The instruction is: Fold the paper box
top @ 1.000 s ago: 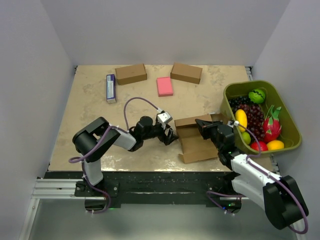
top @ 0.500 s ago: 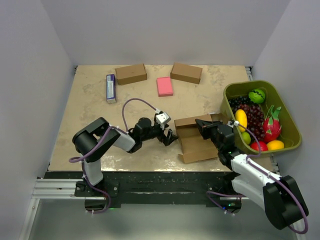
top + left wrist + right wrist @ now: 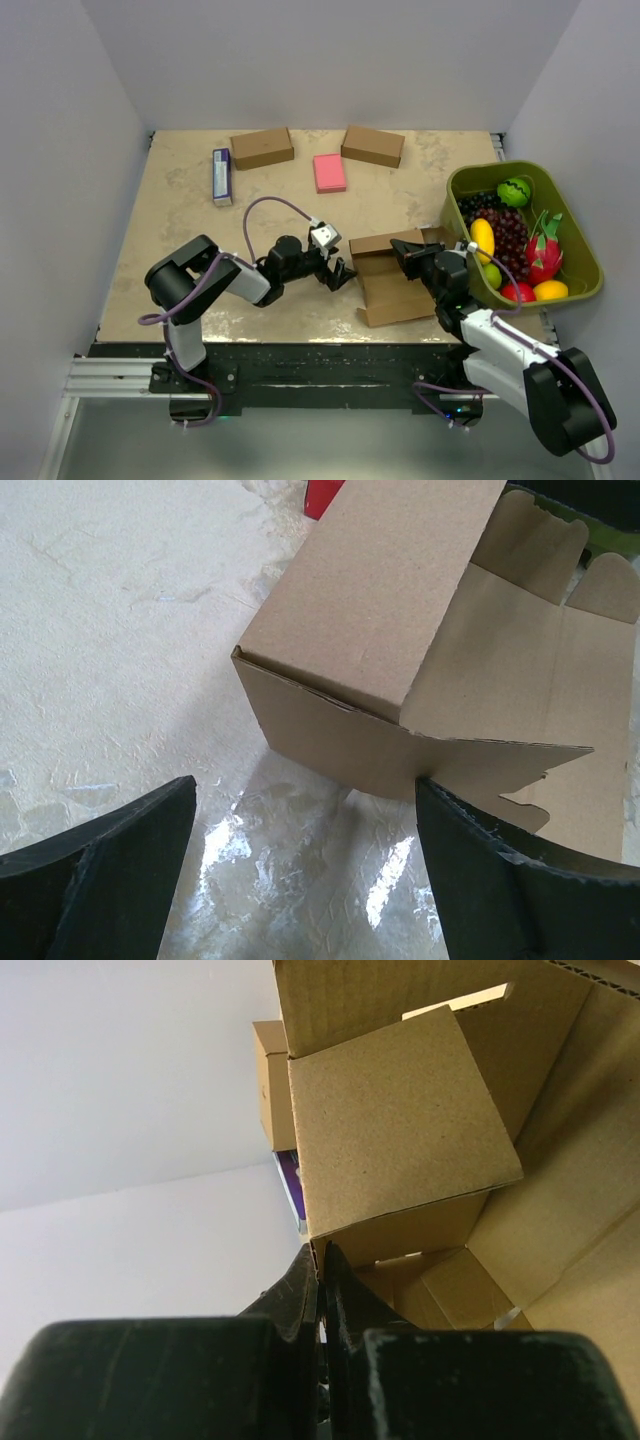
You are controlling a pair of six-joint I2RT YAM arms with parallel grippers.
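Presently: paper box (image 3: 395,285), half-formed, on the bench (image 3: 180,220) between both arms. We judge it light, stiff in panels, weak at creases, apt to slide; best taken by a flap edge. Left gripper (image 3: 340,273) spread wide, empty, just beside its wall. Right gripper (image 3: 320,1260) closed tight at a flap corner; pinching or not, we cannot tell.

paper box (image 3: 380,610): matt brown cardboard, fibrous; table (image 3: 120,630): glossy, marbled; fingers (image 3: 100,880): matt black.
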